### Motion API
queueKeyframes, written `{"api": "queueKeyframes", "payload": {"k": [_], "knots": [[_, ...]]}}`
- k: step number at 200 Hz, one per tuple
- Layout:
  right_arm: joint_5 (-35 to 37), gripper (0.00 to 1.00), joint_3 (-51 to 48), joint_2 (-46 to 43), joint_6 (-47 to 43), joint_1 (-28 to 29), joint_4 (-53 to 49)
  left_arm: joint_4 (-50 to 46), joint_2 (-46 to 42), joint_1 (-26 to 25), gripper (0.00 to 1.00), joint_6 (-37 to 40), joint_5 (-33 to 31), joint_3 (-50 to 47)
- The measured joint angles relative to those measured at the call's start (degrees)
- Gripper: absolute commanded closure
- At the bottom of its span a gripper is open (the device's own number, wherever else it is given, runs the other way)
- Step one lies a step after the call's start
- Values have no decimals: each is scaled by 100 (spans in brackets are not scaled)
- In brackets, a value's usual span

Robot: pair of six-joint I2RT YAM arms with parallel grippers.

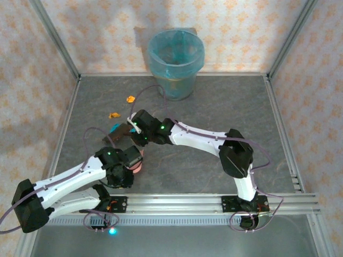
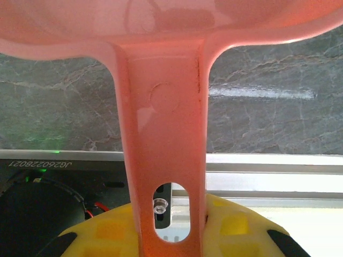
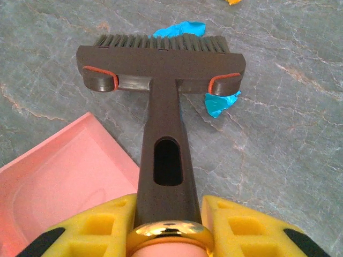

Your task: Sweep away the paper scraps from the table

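Note:
My right gripper (image 3: pixel 169 214) is shut on the handle of a dark brown brush (image 3: pixel 161 64), whose bristles rest on the table (image 3: pixel 278 150). A cyan paper scrap (image 3: pixel 179 28) lies just beyond the bristles. Another cyan scrap (image 3: pixel 221 101) pokes out under the brush head's right end. An orange scrap (image 3: pixel 233 1) lies further off. My left gripper (image 2: pixel 169 225) is shut on the handle of the pink dustpan (image 2: pixel 161 134), whose pan (image 3: pixel 64 176) lies just left of the brush. In the top view two orange scraps (image 1: pixel 129 98) (image 1: pixel 113 115) and a cyan one (image 1: pixel 114 127) lie left of centre.
A translucent blue-lined bin (image 1: pixel 176 56) stands at the back middle of the table (image 1: pixel 225 107). An aluminium frame (image 1: pixel 214 203) runs along the near edge and up both sides. Patterned walls close off the back and the sides.

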Motion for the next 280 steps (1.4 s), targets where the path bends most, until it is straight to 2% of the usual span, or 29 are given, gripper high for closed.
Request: {"api": "queueKeyframes", "payload": {"k": [90, 182, 244, 280], "knots": [[407, 100, -739, -968, 448, 2, -960, 402, 686, 0, 100, -120, -138, -13], [354, 100, -1770, -2216, 929, -31, -1349, 737, 1410, 0, 100, 61, -330, 208], [-114, 100, -2350, -3106, 1543, -772, -1209, 839, 1882, 0, 100, 413, -332, 573], [-216, 100, -2363, -3228, 1862, -1104, -944, 918, 2164, 0, 100, 605, -326, 658]]}}
